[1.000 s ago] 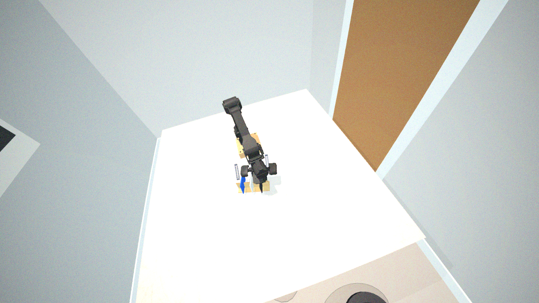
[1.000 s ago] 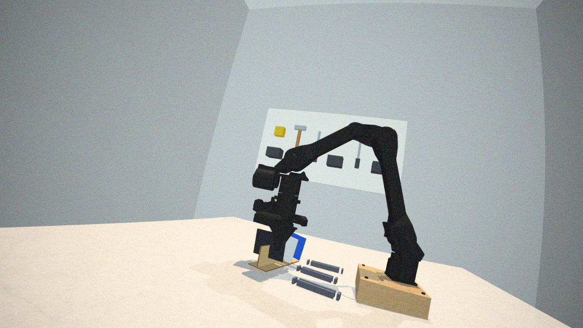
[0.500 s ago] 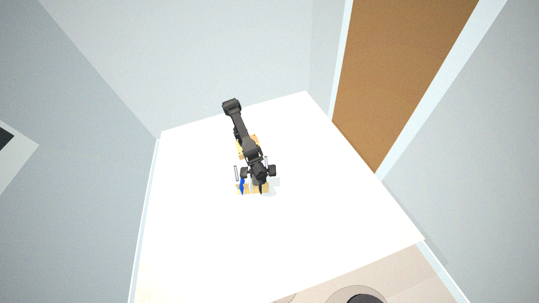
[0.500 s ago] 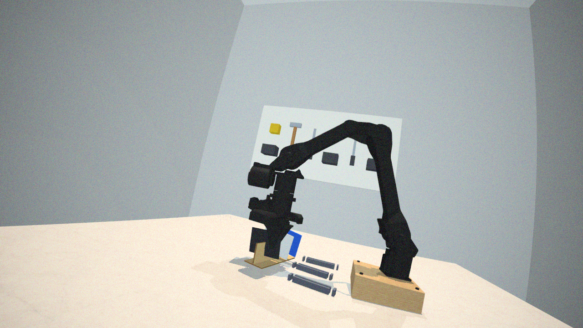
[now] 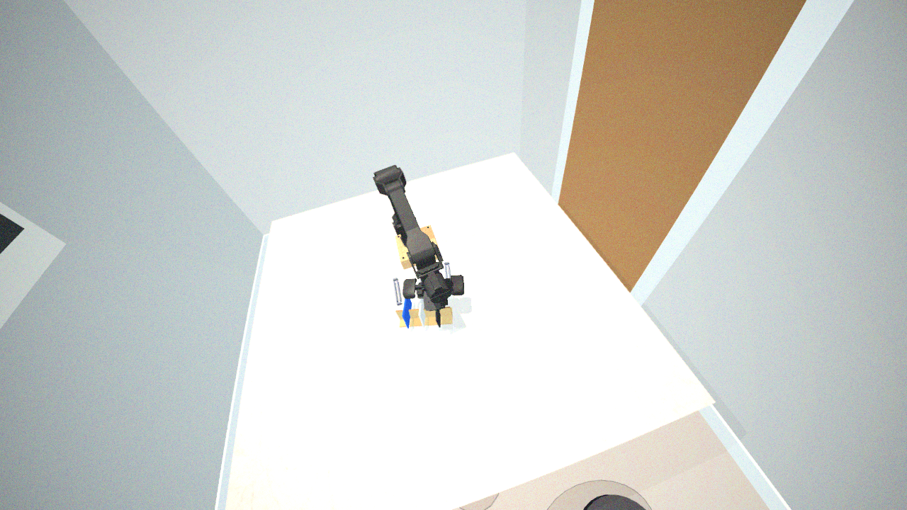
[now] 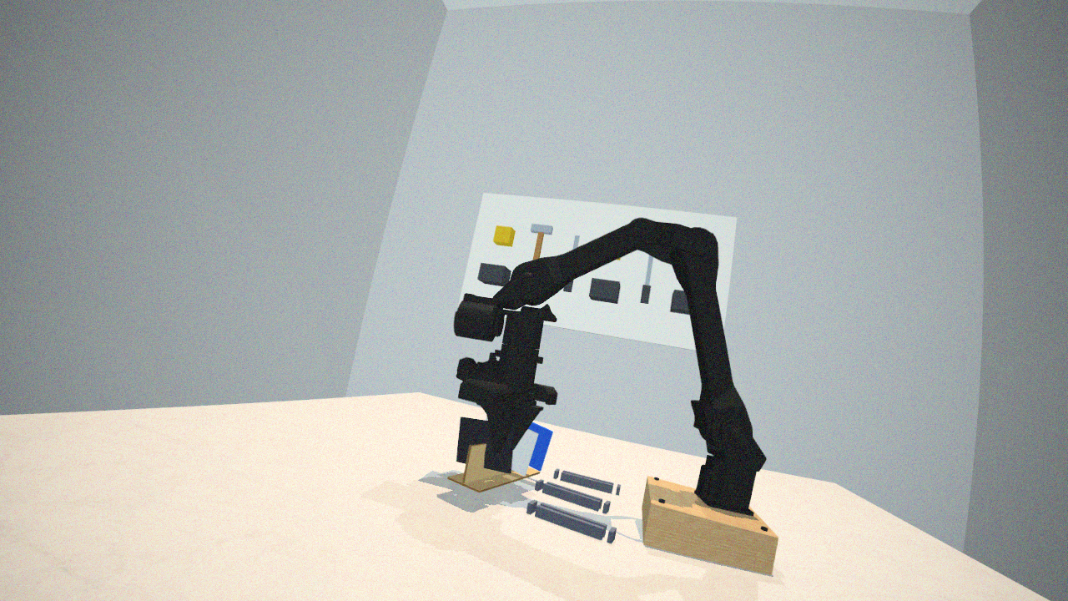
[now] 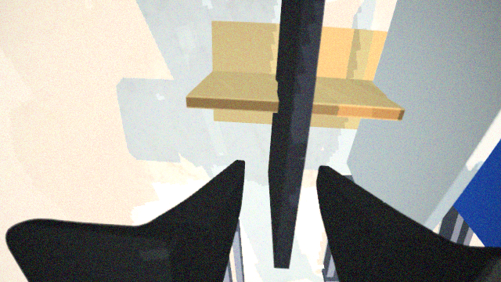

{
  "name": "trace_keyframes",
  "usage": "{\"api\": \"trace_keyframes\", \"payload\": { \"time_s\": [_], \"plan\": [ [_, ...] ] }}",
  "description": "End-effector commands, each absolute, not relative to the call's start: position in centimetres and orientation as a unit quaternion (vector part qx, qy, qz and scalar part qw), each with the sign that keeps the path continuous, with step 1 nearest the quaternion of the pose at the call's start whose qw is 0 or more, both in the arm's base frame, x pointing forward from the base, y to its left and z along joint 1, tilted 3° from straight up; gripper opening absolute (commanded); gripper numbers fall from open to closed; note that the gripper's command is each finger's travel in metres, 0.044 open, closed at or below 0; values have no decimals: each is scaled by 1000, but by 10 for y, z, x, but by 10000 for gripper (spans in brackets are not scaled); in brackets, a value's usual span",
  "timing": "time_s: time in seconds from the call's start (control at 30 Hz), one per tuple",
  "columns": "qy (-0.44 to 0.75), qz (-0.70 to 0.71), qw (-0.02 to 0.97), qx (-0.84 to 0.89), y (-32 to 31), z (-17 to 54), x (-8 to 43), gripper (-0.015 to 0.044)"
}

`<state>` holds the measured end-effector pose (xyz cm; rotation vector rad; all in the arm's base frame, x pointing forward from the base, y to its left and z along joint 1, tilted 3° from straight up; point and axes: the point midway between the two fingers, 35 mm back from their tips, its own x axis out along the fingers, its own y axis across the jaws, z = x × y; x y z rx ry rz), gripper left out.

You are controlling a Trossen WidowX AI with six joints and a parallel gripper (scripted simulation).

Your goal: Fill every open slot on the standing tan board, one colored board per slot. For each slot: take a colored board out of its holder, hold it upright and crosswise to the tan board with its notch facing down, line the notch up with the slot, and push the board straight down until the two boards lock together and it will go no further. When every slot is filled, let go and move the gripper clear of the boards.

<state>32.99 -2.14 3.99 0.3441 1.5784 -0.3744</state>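
The standing tan board [image 5: 446, 316] [image 6: 474, 465] [image 7: 235, 88] bears three upright boards set crosswise: a black board [image 5: 438, 319] [image 6: 470, 439] [image 7: 293, 137], a pale grey board [image 5: 421, 313] [image 6: 525, 456] [image 7: 423, 98] and a blue board [image 5: 407, 313] [image 6: 546, 448] [image 7: 481, 196]. My gripper [image 5: 436, 307] [image 6: 498, 469] [image 7: 281, 171] is open, low around the black board, with a gap on both sides of it in the wrist view. The joint of the black board and the tan board shows partly; its exact depth cannot be told. The arm hides parts of the grey board in the exterior view.
Three dark holders [image 6: 586, 482] [image 6: 571, 496] [image 6: 571, 522] stand empty between the tan board and the arm's wooden base block [image 6: 705, 534]. The grey board stands close beside my finger on the right in the wrist view, with the blue board beyond it.
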Motion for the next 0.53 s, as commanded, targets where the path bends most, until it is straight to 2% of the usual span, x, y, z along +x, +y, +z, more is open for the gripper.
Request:
{"api": "trace_keyframes", "payload": {
  "time_s": [0.0,0.1,0.5],
  "plan": [
    [694,-166,684,153,-21,83,335,165],
    [694,-166,684,151,-20,105,334,165],
    [694,-166,684,152,-20,105,338,165]
  ]
}}
